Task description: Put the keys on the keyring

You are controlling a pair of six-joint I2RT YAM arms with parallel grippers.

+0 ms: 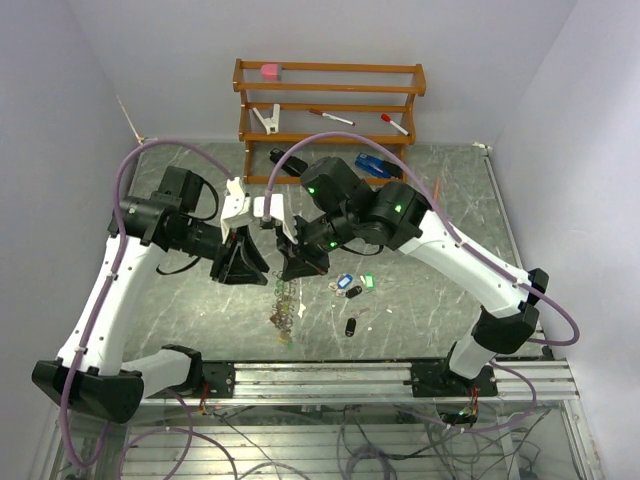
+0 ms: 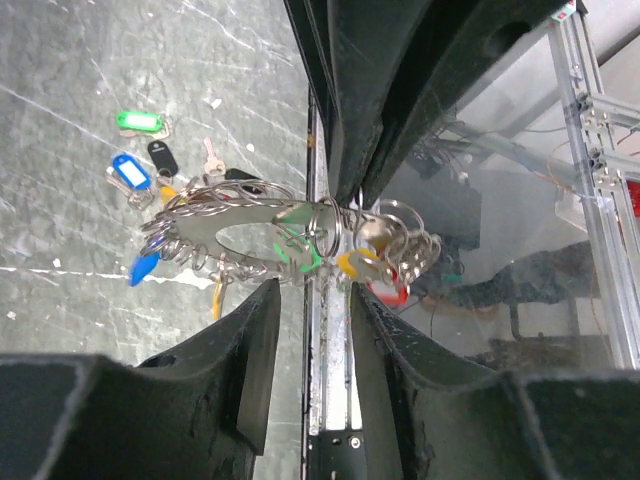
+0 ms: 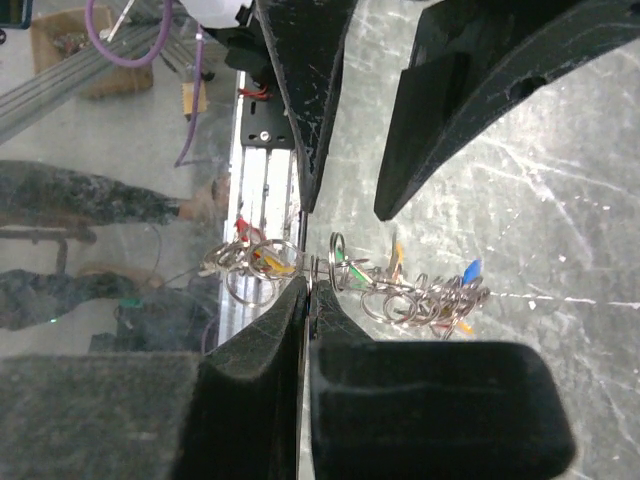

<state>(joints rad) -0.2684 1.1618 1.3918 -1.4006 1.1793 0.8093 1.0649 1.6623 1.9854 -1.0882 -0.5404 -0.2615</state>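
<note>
The keyring (image 1: pixel 284 303), a thin silvery loop strung with red, yellow, blue and green tagged keys, hangs above the table between my two grippers. My right gripper (image 3: pixel 311 288) is shut on its wire (image 3: pixel 334 262), with key clusters hanging on both sides. My left gripper (image 2: pixel 312 295) is open, its fingertips just short of the keyring (image 2: pixel 300 228). Loose keys lie on the table: green (image 2: pixel 140 122), blue (image 2: pixel 130 172) and black (image 2: pixel 162 155). In the top view they lie right of my right gripper (image 1: pixel 303 266), near the blue one (image 1: pixel 345 284). My left gripper (image 1: pixel 245 266) faces it.
A wooden rack (image 1: pixel 330 100) at the back holds a pink block, red-capped pens and a white clamp. A blue object (image 1: pixel 372 165) lies at its foot. An aluminium rail (image 1: pixel 380 378) runs along the near table edge.
</note>
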